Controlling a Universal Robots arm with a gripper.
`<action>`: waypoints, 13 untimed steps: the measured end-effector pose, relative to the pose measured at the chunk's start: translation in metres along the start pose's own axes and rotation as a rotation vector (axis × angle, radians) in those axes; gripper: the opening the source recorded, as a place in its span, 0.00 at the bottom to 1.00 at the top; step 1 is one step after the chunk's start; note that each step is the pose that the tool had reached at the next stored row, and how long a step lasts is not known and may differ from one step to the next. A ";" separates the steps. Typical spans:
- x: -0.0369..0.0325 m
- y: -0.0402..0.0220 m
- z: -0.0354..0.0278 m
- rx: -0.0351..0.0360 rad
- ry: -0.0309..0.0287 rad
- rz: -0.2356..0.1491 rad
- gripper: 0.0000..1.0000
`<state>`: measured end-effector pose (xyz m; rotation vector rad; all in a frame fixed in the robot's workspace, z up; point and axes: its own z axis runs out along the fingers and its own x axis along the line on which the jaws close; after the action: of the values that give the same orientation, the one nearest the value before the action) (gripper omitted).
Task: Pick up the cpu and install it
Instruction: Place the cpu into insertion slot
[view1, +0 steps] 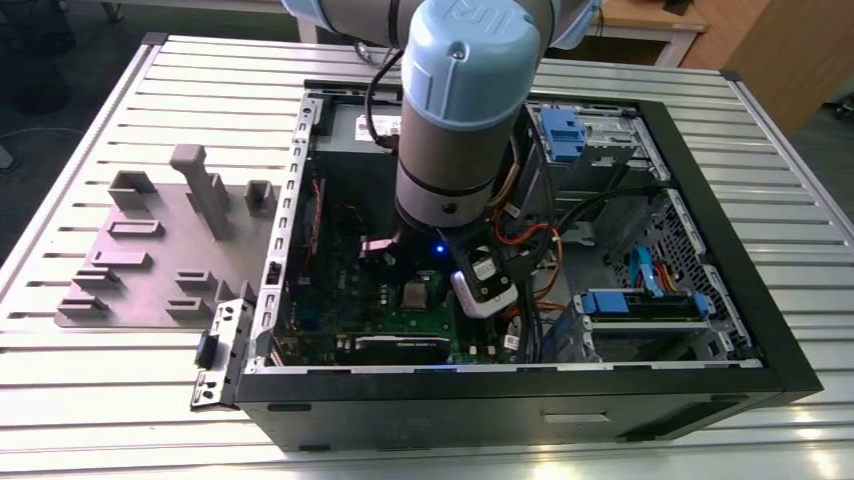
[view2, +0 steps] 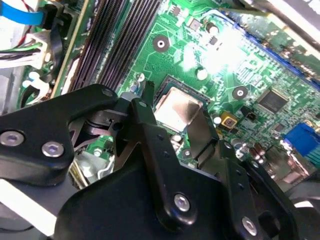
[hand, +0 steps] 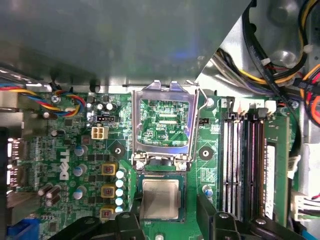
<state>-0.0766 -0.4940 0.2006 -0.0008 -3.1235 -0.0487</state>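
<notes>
cpu (hand: 160, 198) seated in socket mid-motherboard (hand: 65, 150), hinged frame (hand: 162, 89) raised beside it, tool (hand: 167, 212) released, fingers (hand: 207, 217) straddling the cpu

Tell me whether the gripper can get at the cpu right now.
Probably yes: the gripper sits just over the cpu, fingers open either side, and the socket frame is flipped up out of the way.

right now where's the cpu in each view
Exterior view: cpu on the green board inside the case.
First wrist view: cpu beside the open metal frame.
Second wrist view: cpu near the black memory slots.
Shared landmark: the green board; memory slots in both wrist views.
</notes>
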 end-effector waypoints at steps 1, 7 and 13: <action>0.0001 0.0000 -0.0025 0.0002 0.0001 0.000 0.54; 0.0002 0.0001 -0.0040 -0.0001 0.0000 0.000 0.46; 0.0009 0.0002 -0.0058 -0.0010 0.0000 0.000 0.22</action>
<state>-0.0774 -0.4940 0.2064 -0.0012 -3.1235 -0.0501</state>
